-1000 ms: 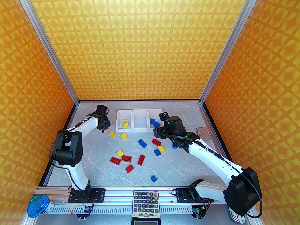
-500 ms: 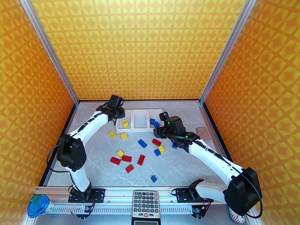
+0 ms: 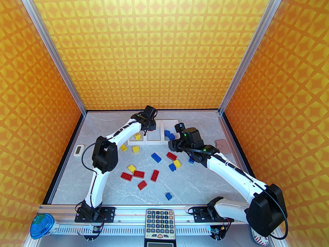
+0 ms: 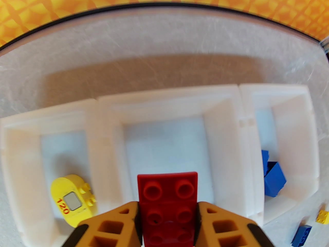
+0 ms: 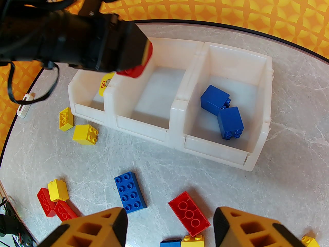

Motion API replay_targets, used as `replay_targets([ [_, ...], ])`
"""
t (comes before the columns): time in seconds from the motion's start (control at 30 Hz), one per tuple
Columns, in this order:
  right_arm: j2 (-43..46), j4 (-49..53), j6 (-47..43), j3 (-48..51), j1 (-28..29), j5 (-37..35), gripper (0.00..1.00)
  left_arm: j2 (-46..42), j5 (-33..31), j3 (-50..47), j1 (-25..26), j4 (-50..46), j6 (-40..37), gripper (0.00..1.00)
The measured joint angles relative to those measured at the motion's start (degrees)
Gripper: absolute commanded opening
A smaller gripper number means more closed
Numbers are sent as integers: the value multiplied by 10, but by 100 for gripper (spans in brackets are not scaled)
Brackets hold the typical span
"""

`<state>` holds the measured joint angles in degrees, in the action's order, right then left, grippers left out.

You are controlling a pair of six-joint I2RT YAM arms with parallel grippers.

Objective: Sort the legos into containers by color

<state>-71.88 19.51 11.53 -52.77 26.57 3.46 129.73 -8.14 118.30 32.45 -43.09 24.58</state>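
Observation:
My left gripper hangs over the middle one of the white containers, shut on a red lego that sticks out past its orange fingers. From the right wrist the same red lego shows above the middle bin's left wall. The left bin holds a yellow piece. Two blue legos lie in the right bin. Several red, yellow and blue legos are scattered on the table. My right gripper hovers open near the bins' front right, above a red brick.
A small white device lies by the left table edge. A pinkish-brown pad sits at the right edge. A calculator and a blue-lidded cup rest on the front rail.
My left arm swung right from left of the bins to above the middle bin, carrying the red lego. The white device it covered is uncovered. The right arm stayed still.

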Motion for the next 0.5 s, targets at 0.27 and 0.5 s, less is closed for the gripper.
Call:
replay_targets([
  [0.27, 0, 0, 0, 0, 0, 0, 60, -14, 0, -17, 2, 1, -5, 75],
  [0.5, -1, 0, 0, 0, 0, 0, 60, -128, 0, -112, 2, 12, -16, 78],
])
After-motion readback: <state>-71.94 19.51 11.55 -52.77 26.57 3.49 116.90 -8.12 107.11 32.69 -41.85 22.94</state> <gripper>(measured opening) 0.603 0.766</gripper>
